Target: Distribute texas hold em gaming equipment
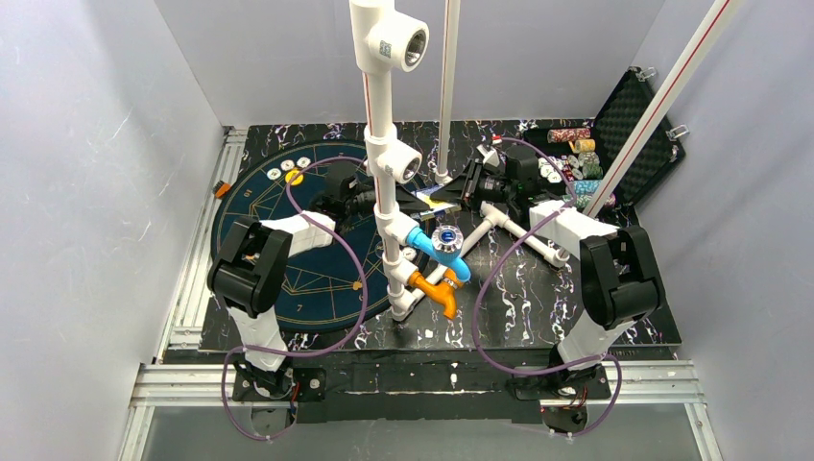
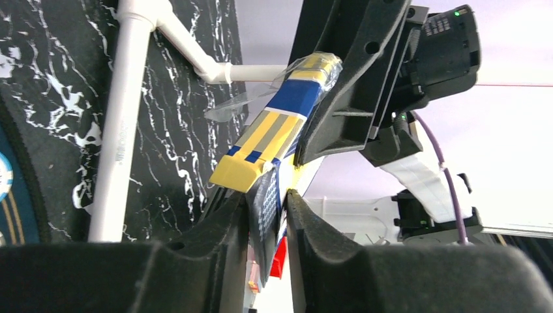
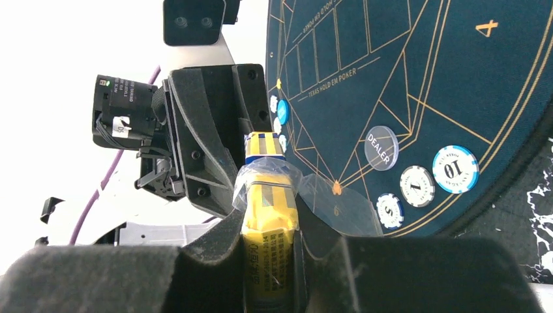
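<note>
Above the middle of the counter [image 1: 432,331], nearer its far edge: one yellow-and-blue card box [image 1: 439,201], held off the surface. The right hand [image 3: 270,218] is clamped on its wrapped end. The left hand [image 2: 269,203] is pinched tight on blue-patterned cards [image 2: 263,212] at the box's mouth. Poker chips [image 1: 288,169] lie on the mat [image 1: 326,279] toward the far-left corner.

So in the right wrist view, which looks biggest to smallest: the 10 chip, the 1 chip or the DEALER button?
Largest: 10 chip.
Then DEALER button and 1 chip, too alike to rank.
</note>
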